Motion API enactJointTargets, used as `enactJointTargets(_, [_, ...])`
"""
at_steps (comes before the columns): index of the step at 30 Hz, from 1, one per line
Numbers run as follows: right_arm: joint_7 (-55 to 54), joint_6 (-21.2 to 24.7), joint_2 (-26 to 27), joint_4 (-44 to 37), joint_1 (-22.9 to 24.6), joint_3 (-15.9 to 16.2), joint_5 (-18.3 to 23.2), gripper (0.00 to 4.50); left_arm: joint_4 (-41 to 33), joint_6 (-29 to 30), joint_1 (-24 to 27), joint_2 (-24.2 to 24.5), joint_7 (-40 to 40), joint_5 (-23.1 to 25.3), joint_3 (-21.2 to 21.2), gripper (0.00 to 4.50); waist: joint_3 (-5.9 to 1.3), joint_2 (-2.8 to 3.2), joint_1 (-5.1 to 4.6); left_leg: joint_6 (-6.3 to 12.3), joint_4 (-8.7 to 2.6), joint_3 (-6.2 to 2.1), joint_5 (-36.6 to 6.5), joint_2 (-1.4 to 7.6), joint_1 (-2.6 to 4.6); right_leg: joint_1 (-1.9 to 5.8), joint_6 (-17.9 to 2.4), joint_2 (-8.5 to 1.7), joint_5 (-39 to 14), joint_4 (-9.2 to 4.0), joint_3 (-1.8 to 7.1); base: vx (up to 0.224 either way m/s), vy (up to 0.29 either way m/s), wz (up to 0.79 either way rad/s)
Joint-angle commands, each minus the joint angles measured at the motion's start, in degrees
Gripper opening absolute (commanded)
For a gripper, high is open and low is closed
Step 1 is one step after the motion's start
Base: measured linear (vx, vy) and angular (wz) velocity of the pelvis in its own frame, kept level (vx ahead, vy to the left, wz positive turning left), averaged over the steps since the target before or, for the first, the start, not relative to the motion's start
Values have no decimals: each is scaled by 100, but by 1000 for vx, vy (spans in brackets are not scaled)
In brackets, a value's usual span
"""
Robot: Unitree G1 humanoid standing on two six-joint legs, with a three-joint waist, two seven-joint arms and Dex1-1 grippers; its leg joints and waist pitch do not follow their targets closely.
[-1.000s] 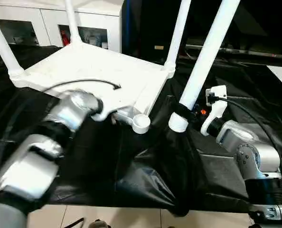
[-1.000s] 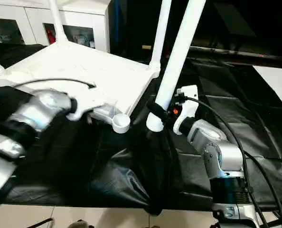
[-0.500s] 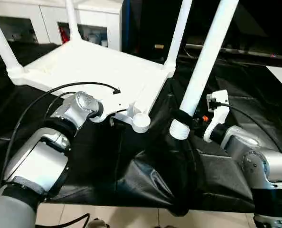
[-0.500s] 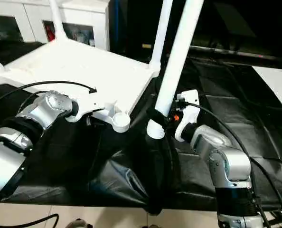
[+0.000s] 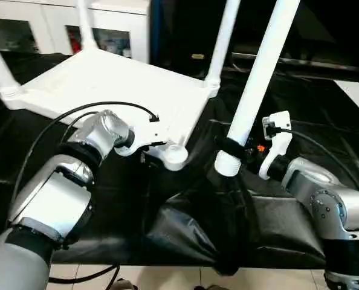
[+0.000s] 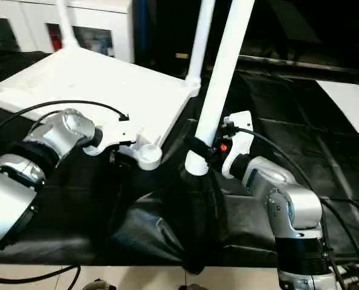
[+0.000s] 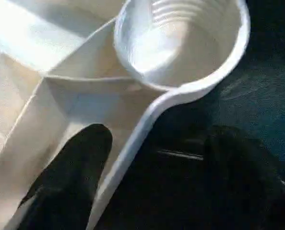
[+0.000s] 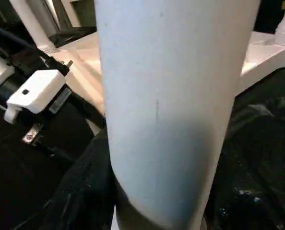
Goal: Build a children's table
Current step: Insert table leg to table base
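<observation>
Tabletop (image 5: 101,78): lies upside down on the black sheet (image 5: 185,217) covering the desk, three legs already standing up from its far and side corners.
Empty socket (image 5: 175,155): the near corner, open and facing up; a second ago the left arm blurred across it, now the arm is steady beside it.
Left claw (image 7: 147,191): fingers apart, straddling the tabletop's rim just behind the socket, one finger (image 7: 70,177) on the ribbed inside; its gap has narrowed a little, so I judge it is about to steady the corner.
Fourth leg (image 5: 255,84): upright, its bottom end (image 5: 226,162) just beside the socket, not yet in.
Right claw (image 5: 234,148): clamped round the leg near its base, hold unchanged.
Meaning: last leg can go in once the corner is braced.
</observation>
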Motion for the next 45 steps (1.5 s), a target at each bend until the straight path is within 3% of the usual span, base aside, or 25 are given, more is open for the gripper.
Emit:
enactJointTargets(1, [-27,-68,-84,14,-161,-117,-23,191,19,127,25,28,-554,89,-130,351,-395,65,34,-57,-419,-2,-871,86,62,393,-1199,-391,-921,-372,264,0,0,0])
enactJointTargets(8, [-42,-319,-14,204,-211,-64,-135,191,-178,318,51,120,-828,275,-196,299,-458,148,79,-151,-421,-16,-1043,113,94,420,-1381,-402,-756,-336,260,0,0,0])
enactJointTargets(10, [-50,-370,8,233,-210,-44,-164,191,-185,377,82,130,-746,304,-204,271,-463,139,75,-166,-420,-15,-1046,111,87,424,-1390,-401,-718,-333,261,0,0,0])
enactJointTargets(13, [-74,-480,66,279,-201,7,-229,191,-278,498,219,180,-718,385,-235,258,-463,171,85,-190,-422,-20,-1079,98,78,439,-1402,-399,-699,-329,264,0,0,0])
enactJointTargets(18, [-93,-517,157,255,-157,25,-200,191,-456,737,419,207,-680,368,-165,213,-456,193,81,-188,-431,-19,-1207,98,97,434,-1361,-398,-985,-357,266,0,0,0])
enactJointTargets(22, [-83,-523,215,205,-23,94,-174,191,-630,1085,606,182,-663,220,32,180,-437,215,85,-198,-441,-16,-1358,101,128,411,-1344,-399,-1238,-392,267,0,0,0])
enactJointTargets(23, [-76,-519,237,185,22,119,-179,191,-672,1232,663,157,-679,128,126,175,-441,235,94,-206,-450,-27,-1381,107,127,411,-1325,-406,-1294,-395,268,0,0,0])
enactJointTargets(26, [-90,-559,304,169,111,165,-222,191,-923,1590,897,121,-686,-55,294,150,-439,214,85,-185,-456,-29,-1330,100,99,425,-1287,-405,-1307,-394,267,0,0,0])
enactJointTargets(27, [-105,-573,332,176,129,176,-235,191,-1041,1784,998,93,-657,-150,392,150,-433,250,83,-157,-457,-27,-1329,95,101,415,-1279,-406,-1387,-402,265,0,0,0])
enactJointTargets(31, [-120,-590,376,191,135,178,-262,191,-1372,2196,1180,50,-613,-288,592,136,-446,259,80,-99,-448,-16,-1305,77,94,411,-1165,-405,-1712,-449,260,0,0,0])
enactJointTargets(32, [-146,-598,391,190,135,169,-260,191,-1424,2369,1236,-25,-444,-391,735,128,-445,316,82,-114,-452,-27,-1321,76,89,408,-1122,-405,-1808,-450,259,0,0,0])
enactJointTargets(33, [-150,-599,393,190,136,169,-260,191,-1437,2402,1248,-40,-413,-413,762,126,-430,285,67,-106,-462,-26,-1397,74,88,398,-1063,-395,-1954,-490,249,0,0,0])
enactJointTargets(36, [-194,-620,423,191,150,164,-255,191,-1640,2778,1410,-213,-45,-623,1032,109,-443,322,72,-98,-455,-28,-1421,69,97,388,-1031,-390,-2028,-496,250,0,0,0])
enactJointTargets(42, [-320,-597,488,238,160,113,-262,191,-2616,3724,1837,-628,823,-882,1581,86,-455,323,56,-41,-456,-27,-1344,80,68,408,-1073,-383,-1865,-475,243,0,0,0])
enactJointTargets(45, [-382,-583,514,314,136,106,-310,191,-3092,3519,2104,-778,1118,-899,1650,78,-456,335,53,8,-459,-22,-1323,76,67,385,-1007,-368,-1936,-511,238,0,0,0])
